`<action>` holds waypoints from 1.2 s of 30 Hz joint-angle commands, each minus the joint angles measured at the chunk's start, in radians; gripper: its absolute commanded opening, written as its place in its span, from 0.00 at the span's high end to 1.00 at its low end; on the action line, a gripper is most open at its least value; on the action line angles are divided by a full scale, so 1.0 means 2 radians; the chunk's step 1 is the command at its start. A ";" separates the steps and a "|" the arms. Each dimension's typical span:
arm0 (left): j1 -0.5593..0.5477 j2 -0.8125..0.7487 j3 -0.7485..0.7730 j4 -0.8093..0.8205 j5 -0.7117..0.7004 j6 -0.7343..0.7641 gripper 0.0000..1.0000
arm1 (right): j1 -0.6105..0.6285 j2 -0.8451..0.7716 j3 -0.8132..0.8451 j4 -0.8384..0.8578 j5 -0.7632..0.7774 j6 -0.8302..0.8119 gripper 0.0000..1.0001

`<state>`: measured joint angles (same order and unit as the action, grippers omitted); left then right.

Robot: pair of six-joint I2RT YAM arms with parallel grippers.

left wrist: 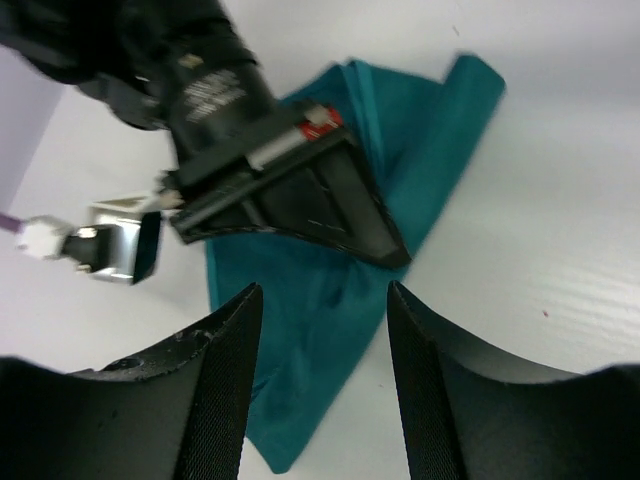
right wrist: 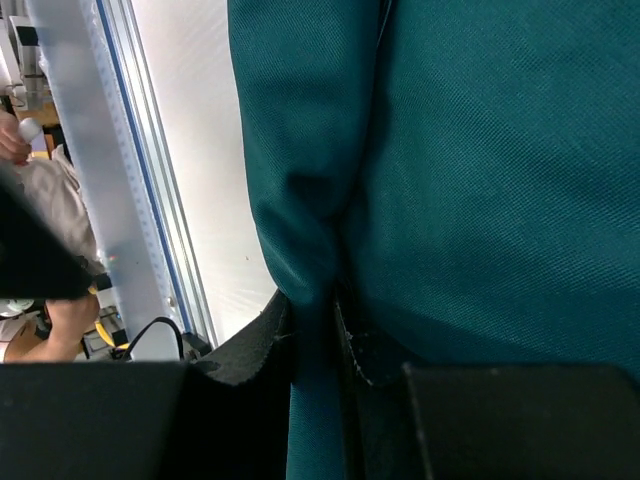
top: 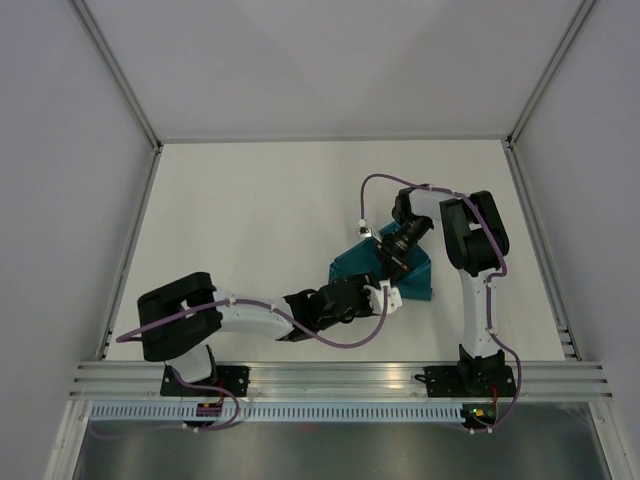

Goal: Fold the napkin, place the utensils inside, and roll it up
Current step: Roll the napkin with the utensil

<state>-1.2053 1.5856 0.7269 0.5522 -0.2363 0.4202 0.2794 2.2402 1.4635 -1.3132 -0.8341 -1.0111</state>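
Note:
The teal napkin (top: 350, 263) lies bunched up at the table's centre right. My right gripper (top: 392, 258) comes down on it from behind and is shut on a fold of the cloth. In the right wrist view that pinched fold (right wrist: 315, 250) runs between the fingers (right wrist: 255, 345), and the napkin (right wrist: 480, 150) fills the middle and right of the frame. My left gripper (left wrist: 323, 288) is open over the napkin's near corner (left wrist: 300, 400), holding nothing. The right gripper (left wrist: 300, 195) shows just beyond it. The utensils are out of view.
An aluminium rail (top: 340, 378) with both arm bases runs along the near edge. White walls close off the left, back and right sides. A purple cable (top: 340, 340) loops beside the left wrist. The rail (right wrist: 90, 200) also shows in the right wrist view.

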 commanded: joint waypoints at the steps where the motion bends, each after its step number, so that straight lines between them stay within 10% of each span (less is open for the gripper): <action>1: -0.026 0.048 0.009 0.029 -0.026 0.084 0.41 | 0.000 0.031 -0.002 0.063 0.080 -0.044 0.80; 22: -0.026 0.173 0.015 0.086 -0.038 0.121 0.37 | -0.002 0.035 0.002 0.055 0.080 -0.046 0.80; 36: -0.010 0.200 0.069 -0.057 0.018 0.080 0.64 | -0.002 0.036 0.003 0.056 0.081 -0.044 0.80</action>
<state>-1.2350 1.9388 0.8314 0.6109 -0.2752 0.6430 0.2775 2.2604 1.4693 -1.3590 -0.8215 -1.0256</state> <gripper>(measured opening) 0.382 0.245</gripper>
